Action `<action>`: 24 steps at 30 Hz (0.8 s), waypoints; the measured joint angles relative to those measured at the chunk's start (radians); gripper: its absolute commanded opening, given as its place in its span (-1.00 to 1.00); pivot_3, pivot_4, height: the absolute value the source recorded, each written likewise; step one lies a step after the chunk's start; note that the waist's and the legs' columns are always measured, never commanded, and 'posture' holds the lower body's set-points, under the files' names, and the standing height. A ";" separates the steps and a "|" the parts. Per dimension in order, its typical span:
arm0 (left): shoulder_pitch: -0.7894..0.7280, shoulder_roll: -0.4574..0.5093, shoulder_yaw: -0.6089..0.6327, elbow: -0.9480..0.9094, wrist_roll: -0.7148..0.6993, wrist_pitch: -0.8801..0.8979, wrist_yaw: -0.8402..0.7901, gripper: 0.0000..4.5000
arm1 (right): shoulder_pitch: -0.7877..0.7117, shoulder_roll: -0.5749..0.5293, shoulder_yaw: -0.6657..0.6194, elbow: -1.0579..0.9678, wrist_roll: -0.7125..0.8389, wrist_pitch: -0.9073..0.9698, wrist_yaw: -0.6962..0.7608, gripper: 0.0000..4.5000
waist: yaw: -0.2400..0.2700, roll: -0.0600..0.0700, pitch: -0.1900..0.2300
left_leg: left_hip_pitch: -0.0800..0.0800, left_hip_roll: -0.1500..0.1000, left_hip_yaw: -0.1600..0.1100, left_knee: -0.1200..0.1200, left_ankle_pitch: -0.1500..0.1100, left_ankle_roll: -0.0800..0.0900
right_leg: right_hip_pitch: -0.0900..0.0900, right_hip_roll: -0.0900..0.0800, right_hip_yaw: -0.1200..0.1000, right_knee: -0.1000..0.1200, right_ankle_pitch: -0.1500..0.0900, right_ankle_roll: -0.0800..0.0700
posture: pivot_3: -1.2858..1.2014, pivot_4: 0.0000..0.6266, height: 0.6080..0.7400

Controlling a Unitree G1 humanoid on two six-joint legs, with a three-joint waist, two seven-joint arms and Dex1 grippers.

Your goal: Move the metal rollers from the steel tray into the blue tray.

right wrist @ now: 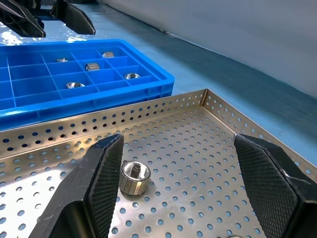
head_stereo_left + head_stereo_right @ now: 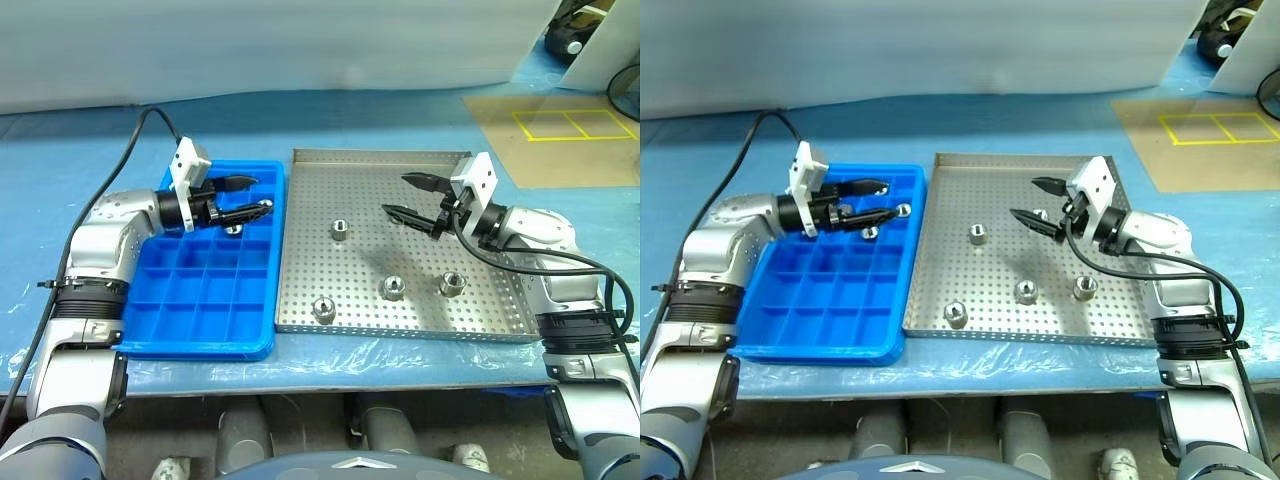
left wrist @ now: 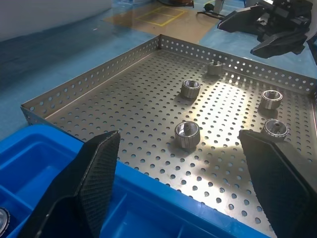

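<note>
Evidently stiff, slick, dense metal rollers (image 2: 393, 288) want gripping across their curved sides; both grippers (image 2: 243, 197) (image 2: 415, 200) gape empty.

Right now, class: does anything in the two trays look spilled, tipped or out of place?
Nothing stands out. The rollers stand loose in the steel tray, and others sit within compartments of the blue tray; none lies on the table.

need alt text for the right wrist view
The open right hand hovers over the perforated steel tray, with one metal roller beside its finger. Beyond lies the blue tray, several rollers already in its compartments.
</note>
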 measured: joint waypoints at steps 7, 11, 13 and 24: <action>-0.007 0.000 -0.005 0.000 0.000 0.000 -0.005 0.81 | 0.002 0.000 0.000 -0.002 0.000 0.000 -0.008 0.62 | 0.000 0.000 0.000 | 0.000 0.000 0.000 0.000 0.000 0.000 | 0.000 0.000 0.000 0.000 0.000 0.000 | -0.06 -0.52 1.00; -0.020 0.000 -0.008 0.000 0.001 0.005 -0.007 0.81 | 0.002 0.000 0.000 -0.002 0.000 0.000 -0.012 0.62 | 0.000 0.000 0.000 | 0.000 0.000 0.000 0.000 0.000 0.000 | 0.000 0.000 0.000 0.000 0.000 0.000 | -0.07 -0.52 1.00; -0.027 0.000 -0.014 0.003 0.001 0.006 -0.010 0.81 | 0.004 -0.002 0.000 -0.006 0.000 0.001 -0.015 0.62 | 0.000 0.000 0.000 | 0.000 0.000 0.000 0.000 0.000 0.000 | 0.000 0.000 0.000 0.000 0.000 0.000 | -0.08 -0.52 1.00; -0.309 -0.100 -0.130 0.318 0.099 -0.109 -0.134 0.81 | 0.060 -0.017 -0.022 -0.080 0.000 0.004 -0.057 0.62 | -0.001 0.000 0.000 | 0.000 -0.003 0.000 0.001 0.000 0.000 | 0.001 0.000 0.003 -0.001 0.001 0.001 | -0.17 -0.52 1.00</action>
